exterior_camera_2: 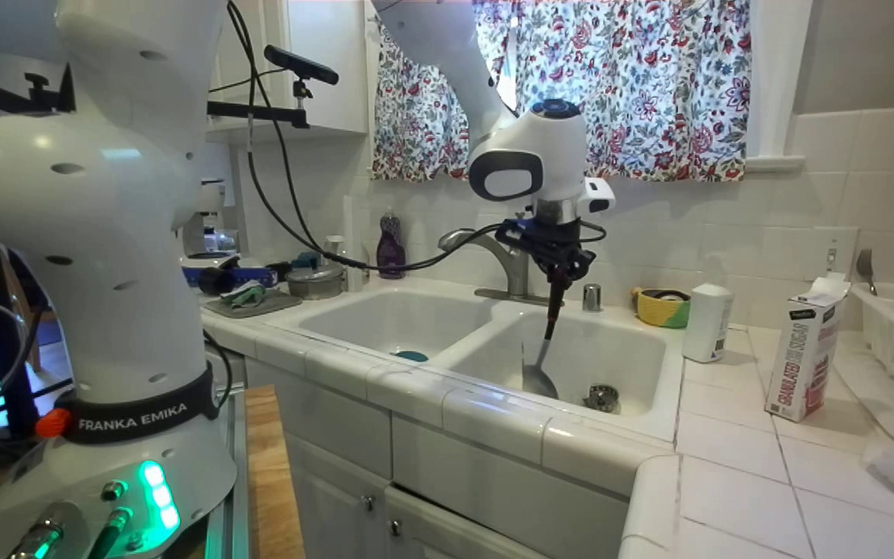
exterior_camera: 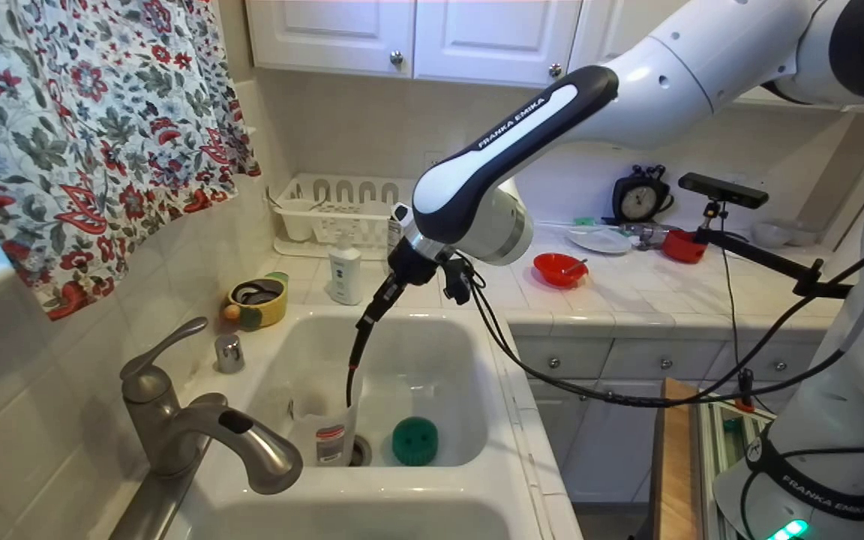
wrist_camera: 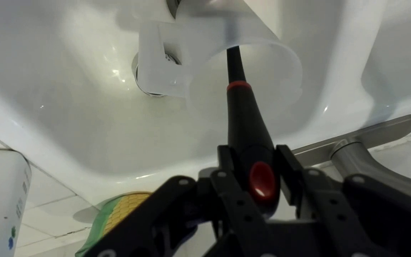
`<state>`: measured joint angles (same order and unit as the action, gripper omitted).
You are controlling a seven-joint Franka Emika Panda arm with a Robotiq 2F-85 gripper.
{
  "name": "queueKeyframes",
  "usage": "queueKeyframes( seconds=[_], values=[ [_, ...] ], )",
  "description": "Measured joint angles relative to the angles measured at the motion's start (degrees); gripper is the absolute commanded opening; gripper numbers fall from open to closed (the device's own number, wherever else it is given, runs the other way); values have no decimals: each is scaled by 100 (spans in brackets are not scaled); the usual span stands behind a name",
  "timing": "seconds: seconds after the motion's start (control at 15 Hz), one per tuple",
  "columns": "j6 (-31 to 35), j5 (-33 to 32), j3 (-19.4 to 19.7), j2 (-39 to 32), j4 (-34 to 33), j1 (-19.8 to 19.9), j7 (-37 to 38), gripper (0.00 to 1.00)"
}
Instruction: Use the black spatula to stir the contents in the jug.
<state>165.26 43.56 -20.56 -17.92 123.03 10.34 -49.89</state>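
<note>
My gripper is shut on the upper end of the black spatula, whose handle has red marks. The gripper also shows above the sink in both exterior views. The spatula points down into the jug, a translucent whitish container with a side handle. In an exterior view the jug stands in the sink basin with a printed label. The spatula enters its open top. In an exterior view the spatula's lower part looks greyish through the faint jug wall. I cannot tell what the jug contains.
A green round object lies in the basin beside the jug. The grey faucet stands at the sink's wall side. A yellow bowl and white bottle stand by the rim. A sugar carton stands on the counter.
</note>
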Motion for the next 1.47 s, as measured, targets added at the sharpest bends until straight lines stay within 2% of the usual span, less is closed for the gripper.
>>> queueKeyframes(
  seconds=[0.13, 0.2, 0.27, 0.4, 0.47, 0.73, 0.87, 1.13, 1.33, 1.47],
  values=[
    [88, 0, -2, -109, 0, -26, -25, 10],
    [128, 0, -3, -150, 0, -36, -35, 38],
    [151, 0, -3, -171, 0, -44, -38, 62],
    [153, 0, -2, -177, 0, -62, -38, 66],
    [153, 0, -2, -167, 0, -75, -38, 71],
    [1, -231, 120, 281, 139, -149, 170, 99],
    [-255, -777, 391, 796, 388, -211, 618, 100],
    [-1005, -2225, 1175, 1725, 718, -410, 1661, 100],
    [-1654, -3141, 1536, 2039, 729, -512, 2254, 100],
    [-2052, -3486, 1659, 2151, 723, -588, 2452, 100]
  ],
)
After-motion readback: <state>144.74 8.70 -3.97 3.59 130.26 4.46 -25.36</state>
